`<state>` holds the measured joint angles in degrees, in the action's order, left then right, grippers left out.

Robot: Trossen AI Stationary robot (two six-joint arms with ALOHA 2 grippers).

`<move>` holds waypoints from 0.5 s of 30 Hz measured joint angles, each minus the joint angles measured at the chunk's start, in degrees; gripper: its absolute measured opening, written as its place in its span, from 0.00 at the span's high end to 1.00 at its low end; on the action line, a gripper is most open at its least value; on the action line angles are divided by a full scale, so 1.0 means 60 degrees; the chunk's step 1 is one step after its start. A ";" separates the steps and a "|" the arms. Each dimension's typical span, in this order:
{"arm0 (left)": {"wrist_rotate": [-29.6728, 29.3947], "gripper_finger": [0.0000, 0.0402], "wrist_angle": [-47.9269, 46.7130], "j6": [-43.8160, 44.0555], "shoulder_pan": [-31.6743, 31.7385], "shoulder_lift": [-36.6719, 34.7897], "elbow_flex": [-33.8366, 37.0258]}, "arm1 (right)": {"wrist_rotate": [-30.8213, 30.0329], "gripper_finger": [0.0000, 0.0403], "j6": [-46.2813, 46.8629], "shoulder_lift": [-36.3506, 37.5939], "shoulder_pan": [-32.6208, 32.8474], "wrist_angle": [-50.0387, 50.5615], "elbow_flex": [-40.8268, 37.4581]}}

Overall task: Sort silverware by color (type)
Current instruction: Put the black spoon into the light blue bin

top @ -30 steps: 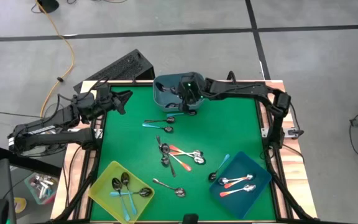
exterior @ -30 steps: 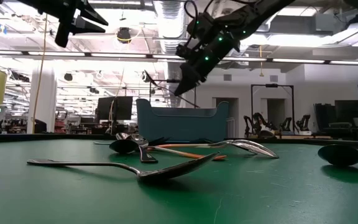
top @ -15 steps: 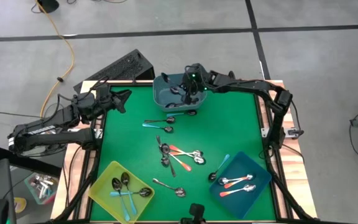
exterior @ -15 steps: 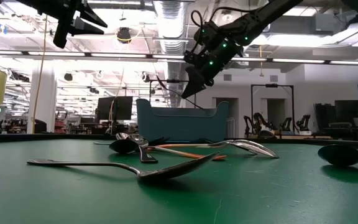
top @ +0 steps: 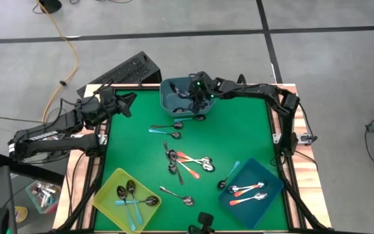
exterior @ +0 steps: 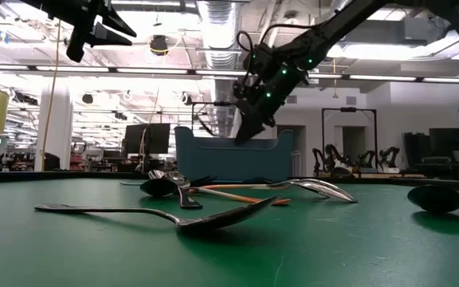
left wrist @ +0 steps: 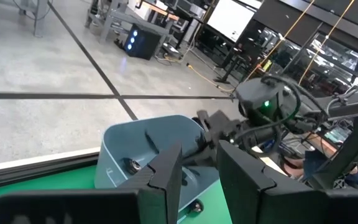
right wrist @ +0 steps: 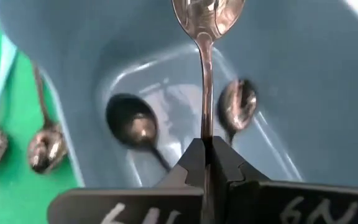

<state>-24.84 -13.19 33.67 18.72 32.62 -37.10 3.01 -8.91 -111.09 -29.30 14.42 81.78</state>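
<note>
Spoon (right wrist: 206,37), plain metal, clamped by handle tip in my right gripper (right wrist: 205,163) over grey-blue bin (right wrist: 303,74); thin grip, may swing/slip & land on bench (top: 239,130); left gripper (top: 127,104) idle, half apart.

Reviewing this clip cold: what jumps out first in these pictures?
The right tool hangs over the grey-blue bin at the table's far edge, shut on a plain metal spoon, with two more spoons lying in the bin below. A loose heap of spoons lies mid-table, between the yellow bin and dark blue bin at the near corners. The left tool waits over the far left corner.
</note>
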 joint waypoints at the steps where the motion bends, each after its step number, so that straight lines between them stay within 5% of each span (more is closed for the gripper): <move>1: 0.0000 0.79 -0.0005 0.0000 0.0000 0.0001 0.0000 | 0.0000 0.97 -0.0095 -0.0009 0.0010 -0.0201 0.0020; 15: -0.0071 0.79 -0.0198 0.0036 0.0000 0.0004 0.0000 | 0.0015 0.97 0.0332 -0.0289 -0.0131 -0.0120 0.0015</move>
<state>-25.27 -14.38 33.89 18.72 32.64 -37.10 3.09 -6.92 -112.82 -30.09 13.70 81.87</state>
